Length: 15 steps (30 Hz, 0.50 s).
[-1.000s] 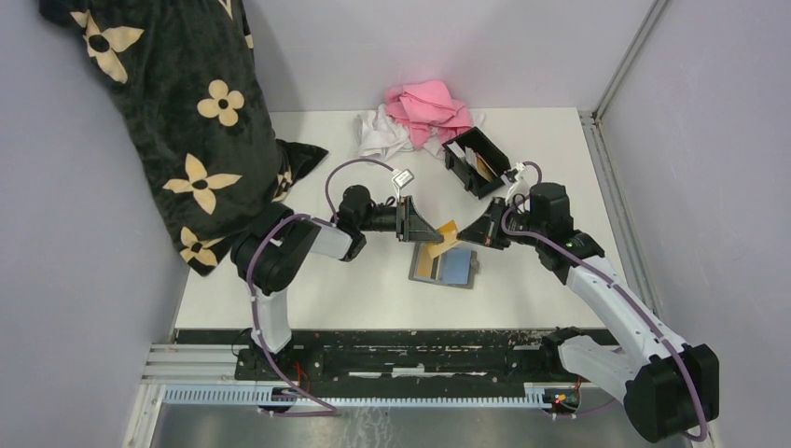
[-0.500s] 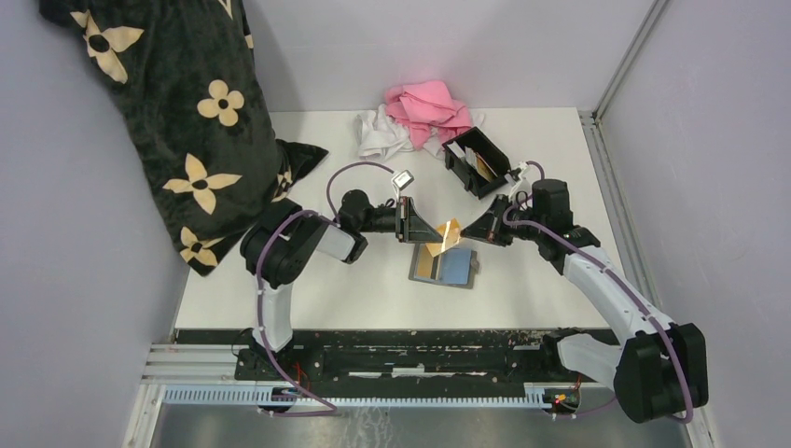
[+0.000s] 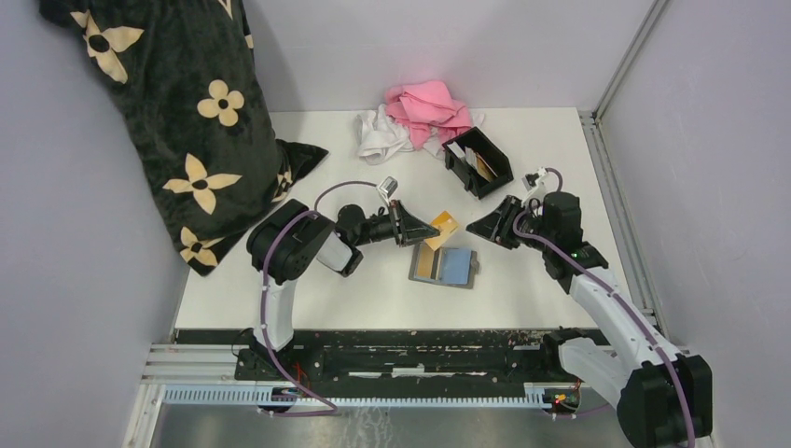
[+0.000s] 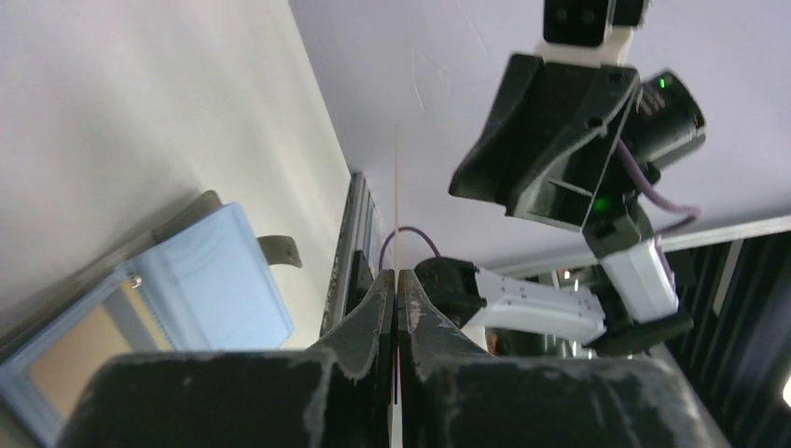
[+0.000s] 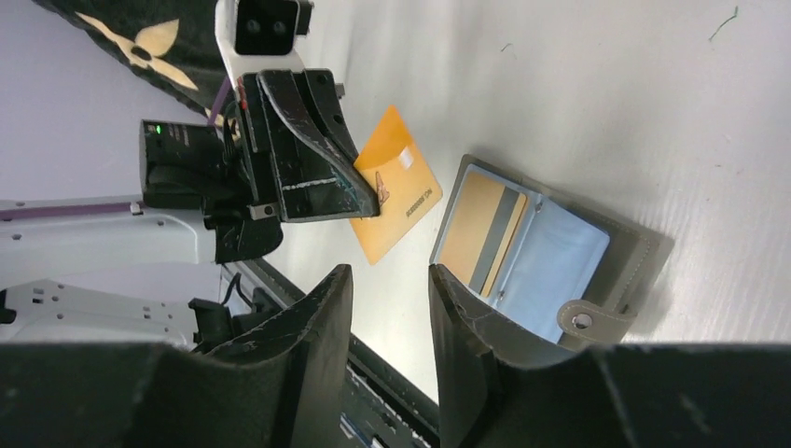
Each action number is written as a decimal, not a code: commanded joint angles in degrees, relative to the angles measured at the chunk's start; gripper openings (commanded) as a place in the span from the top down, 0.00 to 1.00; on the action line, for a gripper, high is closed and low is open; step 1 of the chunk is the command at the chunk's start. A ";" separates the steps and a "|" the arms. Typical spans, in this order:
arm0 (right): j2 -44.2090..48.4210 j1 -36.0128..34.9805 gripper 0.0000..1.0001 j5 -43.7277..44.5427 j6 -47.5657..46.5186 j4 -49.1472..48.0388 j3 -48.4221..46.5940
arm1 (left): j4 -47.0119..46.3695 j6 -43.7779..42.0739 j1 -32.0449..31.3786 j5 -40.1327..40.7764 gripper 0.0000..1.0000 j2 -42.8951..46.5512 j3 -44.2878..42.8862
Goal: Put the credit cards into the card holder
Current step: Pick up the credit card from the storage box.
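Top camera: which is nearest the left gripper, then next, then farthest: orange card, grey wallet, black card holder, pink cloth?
1. orange card, pinched in the left gripper itself.
2. grey wallet, lying open just in front, toward the arm bases.
3. black card holder, farther back, to the right.
4. pink cloth, by the back wall.

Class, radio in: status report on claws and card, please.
Left claw shut on orange card. Right claw open, empty. Nothing blocks card holder; open wallet nearby.
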<state>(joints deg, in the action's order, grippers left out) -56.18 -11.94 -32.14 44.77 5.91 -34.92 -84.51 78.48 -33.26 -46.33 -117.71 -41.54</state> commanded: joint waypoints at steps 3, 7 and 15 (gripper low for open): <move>2.34 -0.56 0.57 3.16 5.64 -9.92 4.52 | -4.16 4.00 -2.34 14.97 0.97 3.47 4.06; 1.49 -2.67 0.57 5.46 6.68 -12.02 6.12 | -5.00 5.54 -4.83 20.38 0.97 3.59 5.40; 2.99 -6.18 0.57 10.44 6.73 -11.46 8.85 | -0.03 2.43 -6.51 30.14 0.97 8.79 13.20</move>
<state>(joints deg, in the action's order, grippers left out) -54.78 -16.47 -25.74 51.18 -3.01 -26.98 -84.53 82.11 -39.51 -23.88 -114.30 -31.81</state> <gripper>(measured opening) 0.426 0.061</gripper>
